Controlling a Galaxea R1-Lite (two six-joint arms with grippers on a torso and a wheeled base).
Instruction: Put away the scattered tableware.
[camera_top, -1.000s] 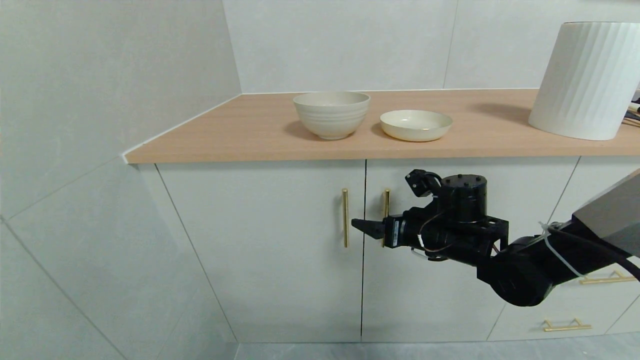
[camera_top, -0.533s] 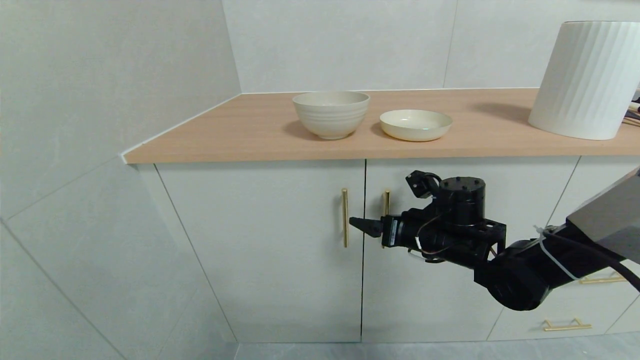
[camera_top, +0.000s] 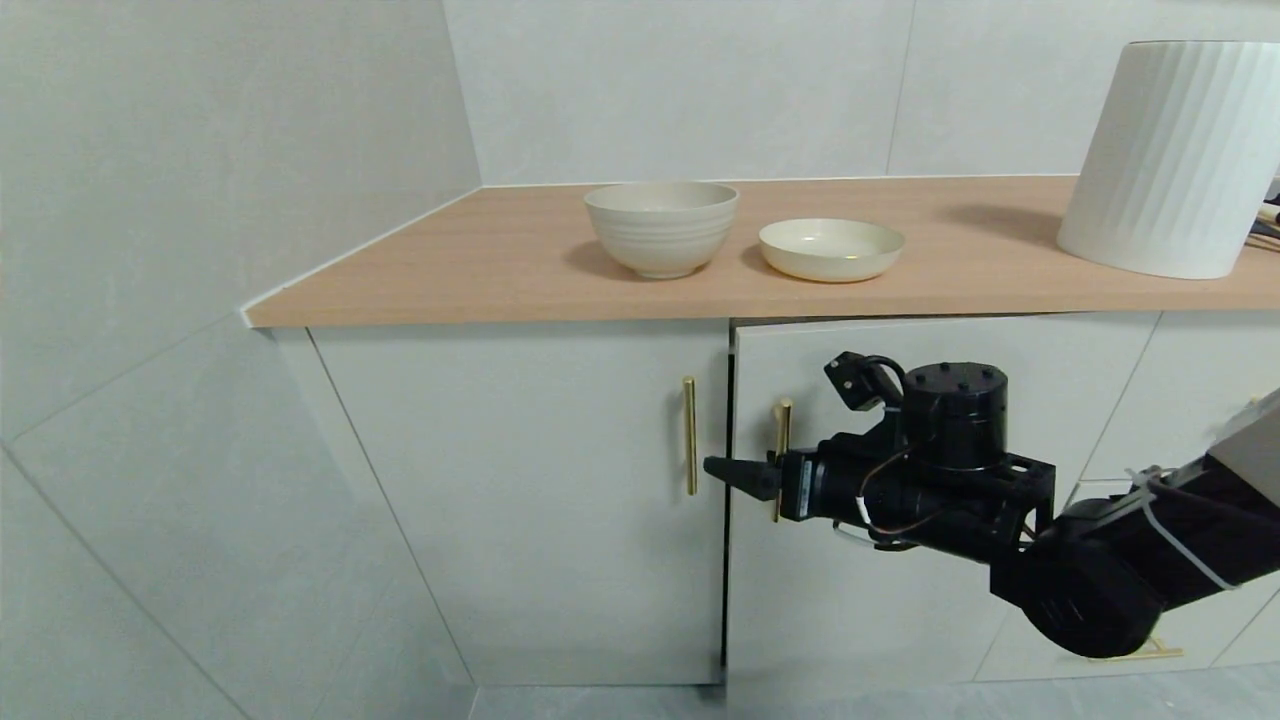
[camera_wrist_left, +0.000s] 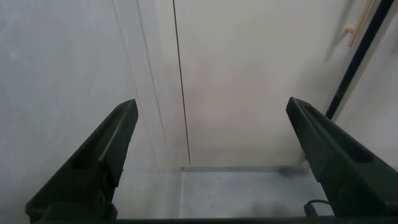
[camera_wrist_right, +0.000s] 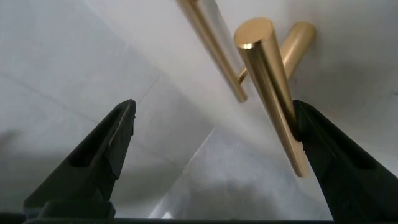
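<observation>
Right wrist view: right gripper (camera_wrist_right: 212, 112) spread wide, gold handle (camera_wrist_right: 268, 87) only hooked against one finger, so it could easily slip off the ajar door (camera_top: 800, 600) mid-pull, while the bowl (camera_top: 662, 228) and plate (camera_top: 832, 248) sit above it on the surface (camera_top: 480, 270).

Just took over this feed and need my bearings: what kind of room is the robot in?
Most likely a home kitchen: a wooden countertop carrying a bowl and a shallow dish, base cabinets with brass bar handles underneath, and tiled walls.
</observation>
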